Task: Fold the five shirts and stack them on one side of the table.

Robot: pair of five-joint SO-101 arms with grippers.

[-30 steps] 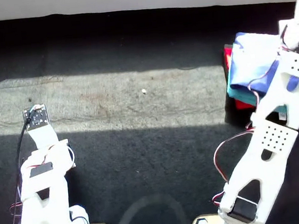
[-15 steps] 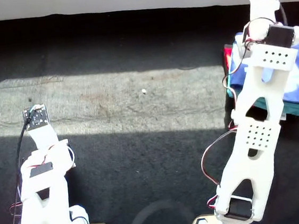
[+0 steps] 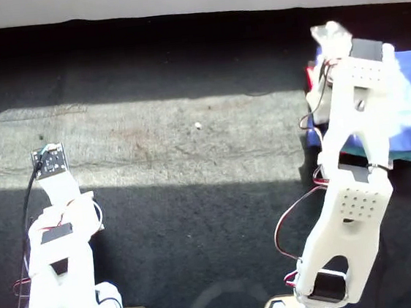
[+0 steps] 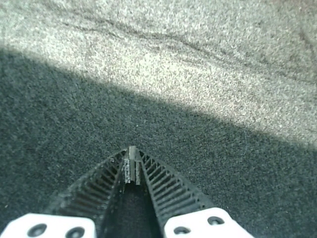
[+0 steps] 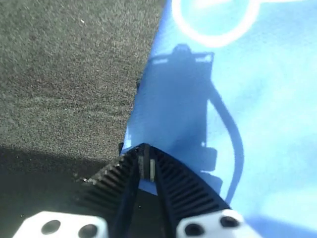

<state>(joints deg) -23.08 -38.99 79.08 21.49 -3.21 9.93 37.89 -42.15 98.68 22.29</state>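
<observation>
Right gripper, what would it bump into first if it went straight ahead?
Probably the blue shirt; the right gripper points at its edge, though the depth is hard to judge.

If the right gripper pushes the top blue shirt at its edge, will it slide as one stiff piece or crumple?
Probably crumple: the blue shirt is soft folded cloth with an uneven edge, so a push would likely bunch it. It lies loose on the teal shirt below, so it may also slide sideways.
</observation>
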